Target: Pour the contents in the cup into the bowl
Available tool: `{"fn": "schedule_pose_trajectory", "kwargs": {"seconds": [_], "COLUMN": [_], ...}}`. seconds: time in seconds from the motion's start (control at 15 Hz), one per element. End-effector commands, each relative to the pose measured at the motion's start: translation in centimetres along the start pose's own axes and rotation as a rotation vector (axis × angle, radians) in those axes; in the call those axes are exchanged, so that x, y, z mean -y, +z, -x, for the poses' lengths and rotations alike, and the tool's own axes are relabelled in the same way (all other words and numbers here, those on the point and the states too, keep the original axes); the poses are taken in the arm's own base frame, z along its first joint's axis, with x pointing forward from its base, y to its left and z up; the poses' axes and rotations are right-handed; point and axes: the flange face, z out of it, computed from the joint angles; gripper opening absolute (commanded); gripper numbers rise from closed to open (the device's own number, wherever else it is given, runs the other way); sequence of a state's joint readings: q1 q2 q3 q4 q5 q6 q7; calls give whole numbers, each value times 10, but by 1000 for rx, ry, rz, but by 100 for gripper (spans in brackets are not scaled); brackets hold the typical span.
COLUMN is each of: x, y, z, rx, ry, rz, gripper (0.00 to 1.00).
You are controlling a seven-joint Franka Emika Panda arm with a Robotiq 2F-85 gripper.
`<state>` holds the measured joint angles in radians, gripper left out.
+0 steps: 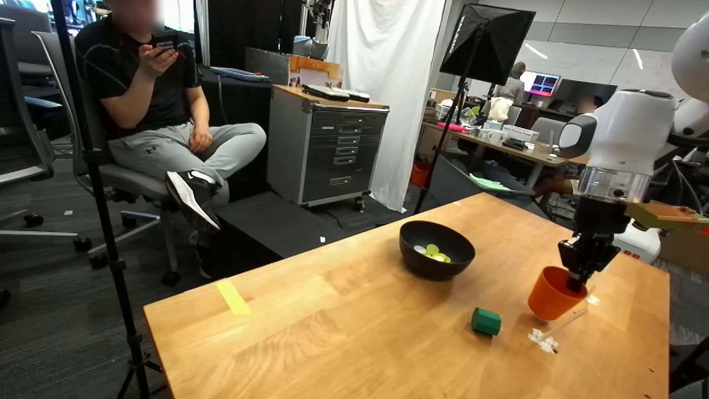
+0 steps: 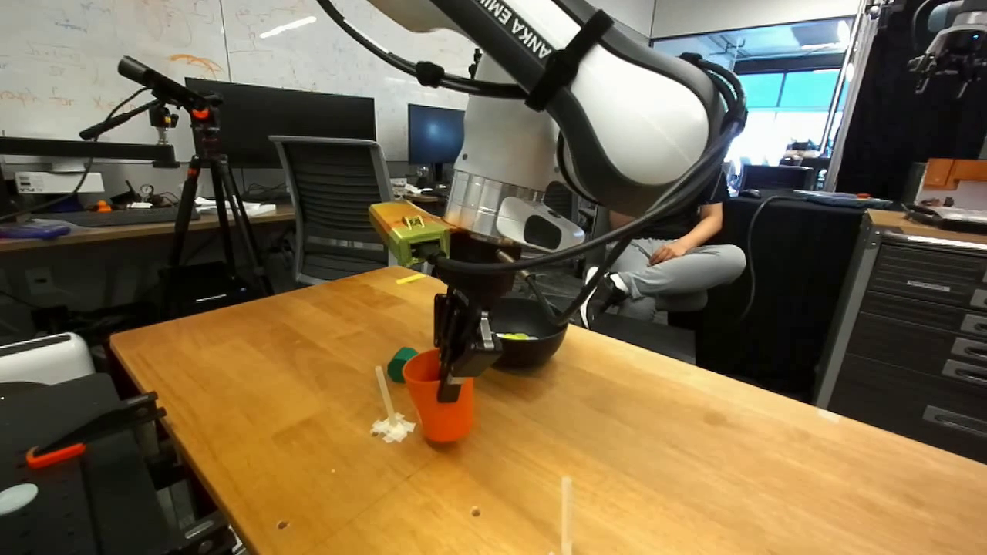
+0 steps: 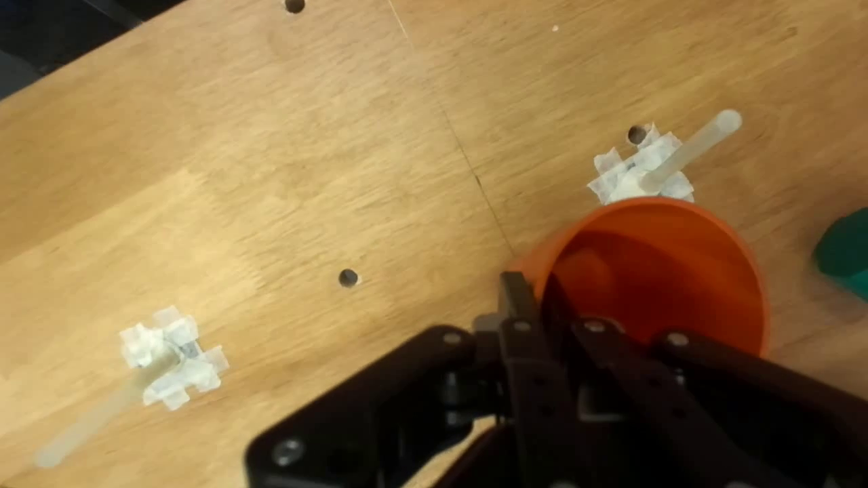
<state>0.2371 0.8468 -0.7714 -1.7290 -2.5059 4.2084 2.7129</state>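
Wrist view is showing my gripper (image 3: pixel 539 298) clamped over one side of the orange cup (image 3: pixel 664 271), which is leaning, on or just over the table (image 1: pixel 310 338) (cannot tell which). Yellow-green bits (image 1: pixel 432 252) are lying in the black bowl (image 1: pixel 437 270), so I am judging the pour done. Next I am likely needing to set the cup down level, then part my fingers (image 2: pixel 451 388). Lettering (image 2: pixel 515 28) on my arm (image 2: pixel 640 123) is reading "ANKA EMI", cut short.

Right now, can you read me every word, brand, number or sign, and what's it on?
"ANKA EMI", cut off: white-and-black robot arm.
"raph for", start unclear: wide white whiteboard.
Too small or blurred: other whiteboard writing; marks on black fabric softbox, white rectangular box, rounded white machine.
No text seen: orange plastic cup, round black bowl.
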Motion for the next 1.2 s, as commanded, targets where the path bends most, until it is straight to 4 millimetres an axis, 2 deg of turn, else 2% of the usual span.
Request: {"fn": "schedule_pose_trajectory", "kwargs": {"seconds": [0.0, 0.07, 0.13, 0.2, 0.27, 0.33, 0.4, 0.73, 0.87, 1.0, 1.13], "x": [0, -1, -3, -2, -2, -5, -4, -5, -5, -7, -8], "y": [12, 13, -19, 17, 17, -1, 19, 19, 19, 12, 15], "z": [1, -2, -19, -1, -3, -15, -3, -4, -4, -8, -7], "rx": [36, 31, 52, 48, 41, 52, 46, 44, 45, 52, 54], "ry": [19, 18, 16, 23, 22, 24, 30, 32, 32, 34, 35], "rz": [14, 18, 27, 22, 29, 36, 30, 31, 29, 29, 30], "gripper": [2, 2, 2, 2, 2, 2, 2, 6, 12, 27, 42]}}
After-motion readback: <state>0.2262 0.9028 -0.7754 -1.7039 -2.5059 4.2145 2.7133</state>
